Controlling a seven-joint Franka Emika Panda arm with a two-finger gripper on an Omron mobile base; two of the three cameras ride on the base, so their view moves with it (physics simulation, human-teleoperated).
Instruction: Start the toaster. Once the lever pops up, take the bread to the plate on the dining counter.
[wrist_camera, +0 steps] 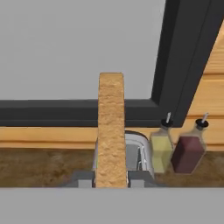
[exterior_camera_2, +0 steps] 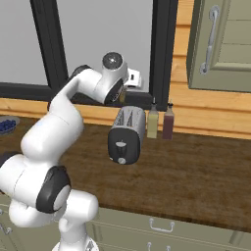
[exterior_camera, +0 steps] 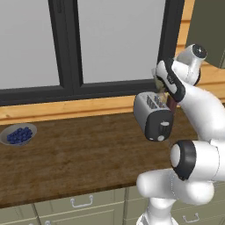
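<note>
Above the boxy silver two-slot toaster (wrist_camera: pixel 139 154): square tan bread slice (wrist_camera: pixel 110 127), edge-on at 12 o'clock.
Pinched between narrowly parted end effector (wrist_camera: pixel 111 178) fingertips; probably light, crumbly — best gripped gently by crust.

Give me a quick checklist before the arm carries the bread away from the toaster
1. Grip: gripper shut on the bread, a finger on each face: ok.
2. Bread clear of the toaster slots: cannot tell; the lower edge is hidden.
3. Bread attitude: upright, not tilted in the hand view: ok.
4. Neighbours: yellow bottle and dark red bottle stand right beside the toaster; mind them when swinging: ok for now.
5. Plate in sight for drop-off: not ok; the bowl of blueberries is not the target.
</note>
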